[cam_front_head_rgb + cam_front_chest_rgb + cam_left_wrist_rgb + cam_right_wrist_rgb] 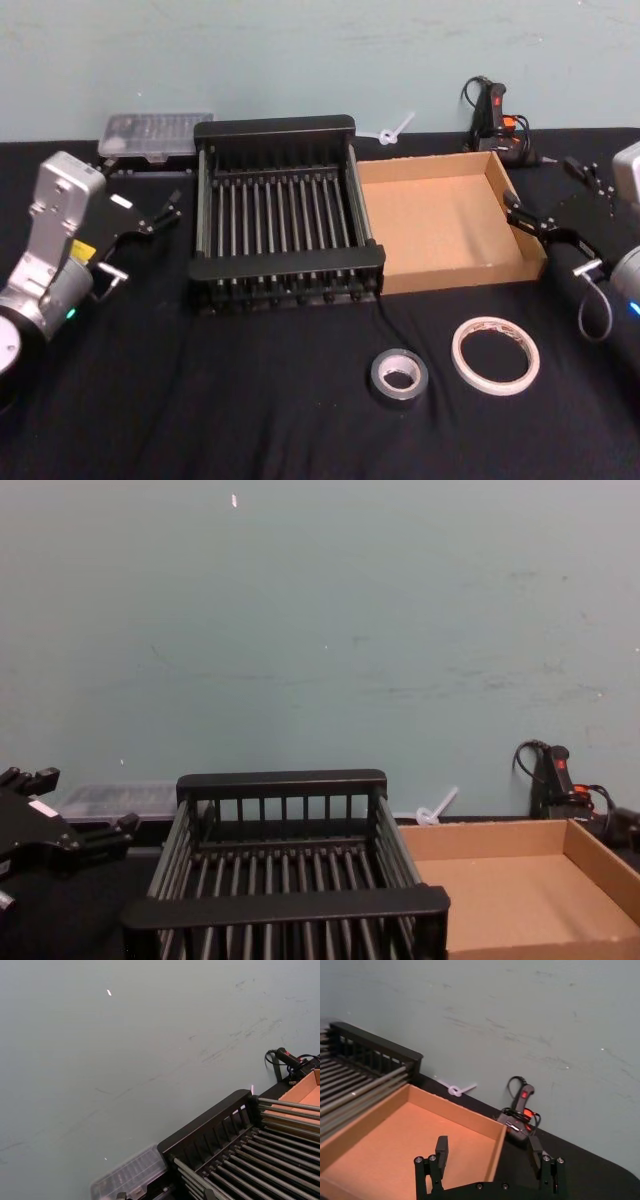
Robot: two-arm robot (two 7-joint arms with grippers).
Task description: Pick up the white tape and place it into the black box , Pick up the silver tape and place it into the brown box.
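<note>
The worktop (300, 400) is covered in black cloth. The black box (285, 210) sits at centre, slatted floor bare. The brown box (445, 225) touches it on the 3 o'clock side — also bare inside.

The silver tape (399, 375) lies flat on the cloth at 5 o'clock from the black box, just in front of the seam between the two boxes. The white tape (495, 354) lies flat just beside it at 3 o'clock, near but not touching, in front of the brown box.

Left hand (160, 213): raised at 9 o'clock from the black box, apart from it, fingers spread, grasping nothing. In the chest view it appears at the lower left (75, 830).

Right hand (540, 222): at the 3 o'clock wall of the brown box — released, fingers apart, empty. The right wrist view shows its fingers (441, 1152) straddling that wall, above the box.

Behind the boxes, against the wall: a clear plastic case (155, 135) at 11 o'clock and a black-and-red corded tool (495, 120) at 1 o'clock.
</note>
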